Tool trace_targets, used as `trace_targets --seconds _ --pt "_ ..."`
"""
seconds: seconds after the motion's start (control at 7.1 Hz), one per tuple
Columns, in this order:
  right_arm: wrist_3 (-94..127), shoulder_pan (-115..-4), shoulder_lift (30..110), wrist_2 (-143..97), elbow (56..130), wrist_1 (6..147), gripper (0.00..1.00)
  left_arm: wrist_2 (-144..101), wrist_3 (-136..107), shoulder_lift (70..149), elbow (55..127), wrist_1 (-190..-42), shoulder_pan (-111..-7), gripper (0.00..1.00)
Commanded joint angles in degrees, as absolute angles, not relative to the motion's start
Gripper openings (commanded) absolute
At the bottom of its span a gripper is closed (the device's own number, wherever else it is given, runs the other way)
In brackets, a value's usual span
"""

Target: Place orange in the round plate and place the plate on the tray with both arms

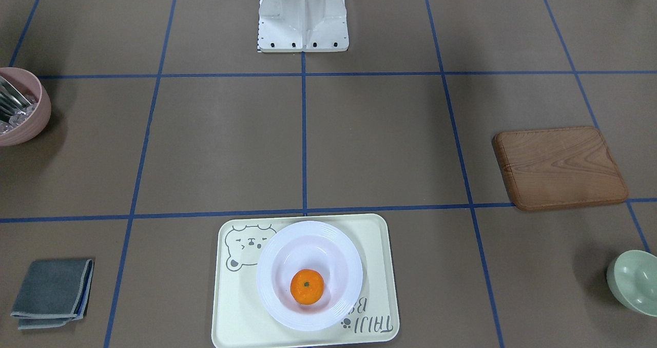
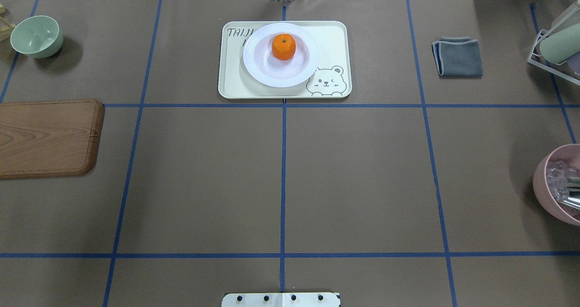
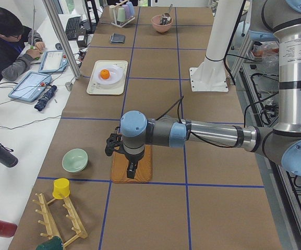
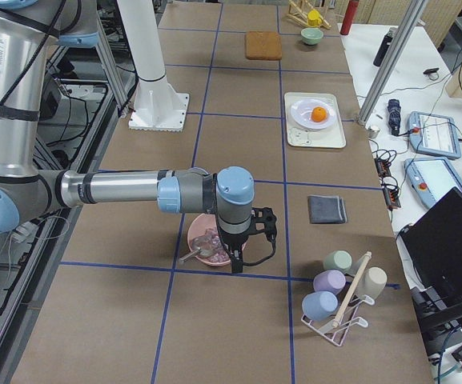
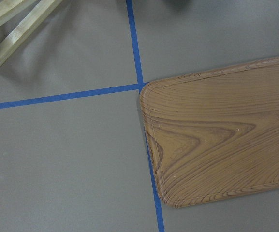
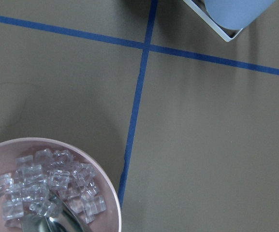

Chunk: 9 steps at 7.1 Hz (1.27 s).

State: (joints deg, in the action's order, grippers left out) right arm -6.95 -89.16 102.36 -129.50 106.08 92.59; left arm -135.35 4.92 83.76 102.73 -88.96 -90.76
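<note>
The orange [image 1: 307, 286] [image 2: 283, 47] sits in the well of the white round plate [image 1: 318, 245] [image 2: 272, 74]. The plate rests on the cream tray [image 1: 236, 312] [image 2: 231, 83], partly over its lettering. Neither arm shows in the front or overhead views. In the left side view my left gripper [image 3: 131, 171] hangs over the brown wooden board [image 3: 132, 166], far from the tray [image 3: 95, 87]. In the right side view my right gripper [image 4: 232, 264] hangs over the pink bowl [image 4: 206, 246]. I cannot tell whether either gripper is open or shut.
The wooden board [image 2: 45, 137] [image 5: 216, 145] and a green bowl [image 2: 36, 35] lie on my left. A pink bowl of ice [image 2: 557, 184] [image 6: 52, 188], a grey cloth [image 2: 457, 57] and a cup rack [image 4: 339, 296] are on my right. A person [image 3: 4, 41] sits beside the table.
</note>
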Motion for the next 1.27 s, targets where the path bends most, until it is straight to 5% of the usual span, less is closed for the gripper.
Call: trace_targets --seconds 0.0,1.13 --pt "-6.77 -89.38 102.48 -129.9 103.98 92.46 1.0 -135.44 4.92 83.76 102.57 -89.12 -90.7 0.99" --pt "-6.94 -91.41 102.92 -129.9 107.22 92.37 1.0 -135.44 5.01 83.85 102.65 -89.3 -90.62 0.99"
